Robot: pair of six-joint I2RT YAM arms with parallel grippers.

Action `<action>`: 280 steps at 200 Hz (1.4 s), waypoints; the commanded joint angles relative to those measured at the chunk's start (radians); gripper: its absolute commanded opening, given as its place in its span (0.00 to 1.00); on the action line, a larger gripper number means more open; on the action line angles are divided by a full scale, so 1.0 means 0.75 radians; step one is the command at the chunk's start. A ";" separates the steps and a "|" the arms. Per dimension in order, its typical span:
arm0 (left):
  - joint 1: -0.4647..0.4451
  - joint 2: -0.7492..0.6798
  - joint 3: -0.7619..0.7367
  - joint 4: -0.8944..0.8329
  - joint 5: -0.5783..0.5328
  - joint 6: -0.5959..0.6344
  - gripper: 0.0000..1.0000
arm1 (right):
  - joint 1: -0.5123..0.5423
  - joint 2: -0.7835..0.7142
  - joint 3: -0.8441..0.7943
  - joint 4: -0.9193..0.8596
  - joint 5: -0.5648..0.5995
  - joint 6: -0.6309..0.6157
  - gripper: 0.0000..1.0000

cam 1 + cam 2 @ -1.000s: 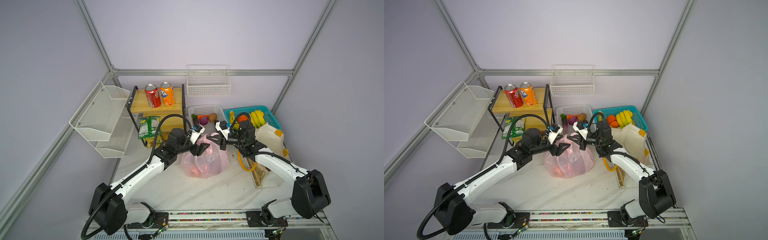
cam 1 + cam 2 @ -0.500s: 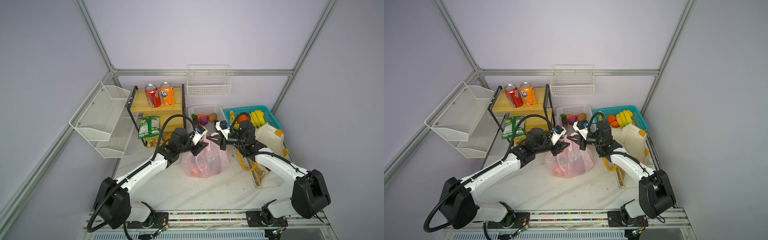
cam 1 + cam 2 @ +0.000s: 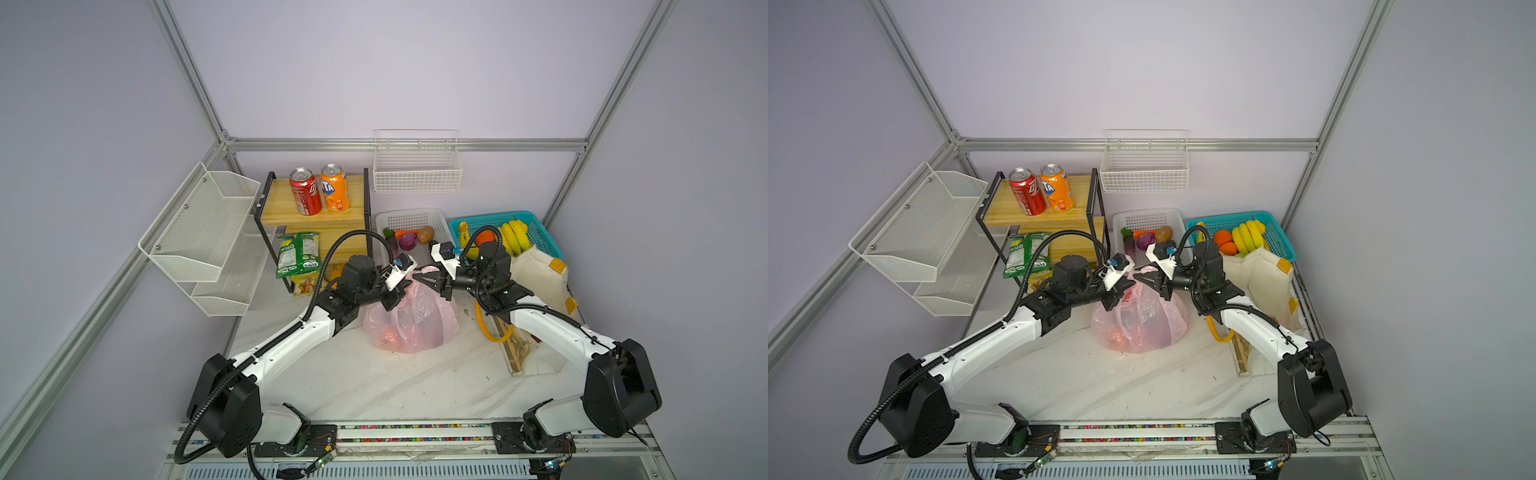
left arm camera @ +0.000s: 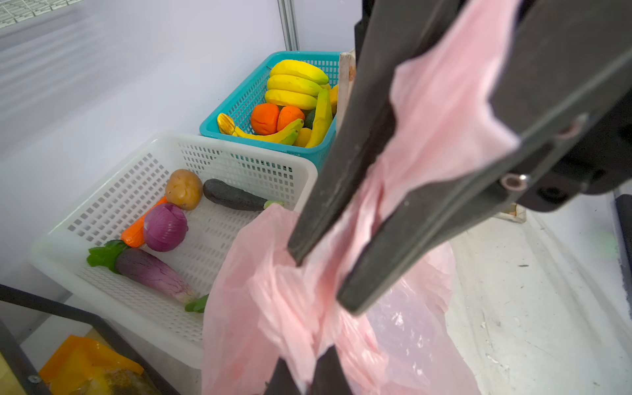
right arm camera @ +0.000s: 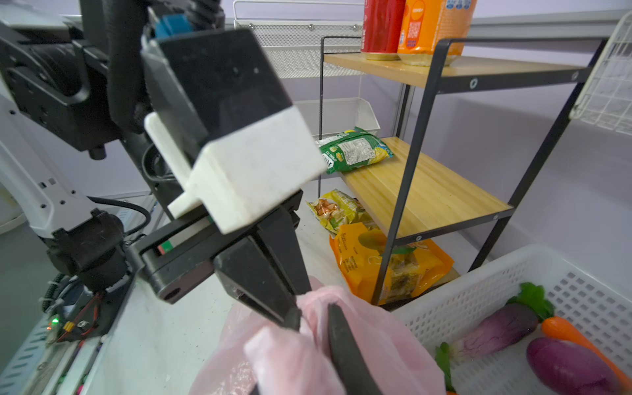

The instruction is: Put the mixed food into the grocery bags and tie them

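Observation:
The pink grocery bag stands on the table's middle with something reddish inside it, and its handles are gathered at the top. My left gripper is shut on a bunched pink handle. My right gripper meets it tip to tip; its fingers stand apart with pink plastic lying loosely between them. The cream tote slumps behind the right arm. A red soda can stands on the shelf top. The purple onion and dark eggplant lie in the white basket. A yellow chip packet lies under the shelf.
An orange soda can stands beside the red one on the wooden shelf rack, with green packets on the lower shelf. A teal basket holds bananas and orange fruit. Wire baskets hang at the left and on the back wall.
My left gripper has moved right onto the bag's top and shut on the handle. My right gripper's fingers, shut before, have parted. The bag's top is pulled together more tightly.

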 commanded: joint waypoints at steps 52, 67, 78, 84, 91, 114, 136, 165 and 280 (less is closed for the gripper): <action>0.019 -0.071 -0.004 0.092 0.040 0.141 0.04 | -0.021 -0.020 0.008 -0.204 0.110 -0.228 0.66; 0.020 -0.072 -0.004 0.088 0.053 0.146 0.04 | -0.022 0.016 0.037 -0.258 0.108 -0.273 0.67; 0.020 -0.074 -0.008 0.086 0.056 0.150 0.04 | -0.020 0.040 0.062 -0.285 0.109 -0.288 0.68; 0.020 -0.078 -0.010 0.086 0.060 0.153 0.04 | -0.020 0.052 0.076 -0.297 0.111 -0.296 0.68; 0.020 -0.079 -0.010 0.082 0.064 0.156 0.04 | -0.020 0.064 0.088 -0.306 0.112 -0.298 0.68; 0.020 -0.078 -0.006 0.068 0.074 0.166 0.04 | -0.020 0.100 0.119 -0.297 0.062 -0.283 0.67; 0.020 -0.073 -0.002 0.060 0.068 0.167 0.04 | -0.021 0.121 0.134 -0.303 0.030 -0.285 0.64; 0.020 -0.072 0.007 0.052 0.071 0.167 0.04 | -0.020 0.143 0.143 -0.312 0.009 -0.284 0.55; 0.020 -0.143 -0.095 0.039 -0.156 0.165 0.38 | -0.020 0.073 0.146 -0.365 0.073 -0.283 0.00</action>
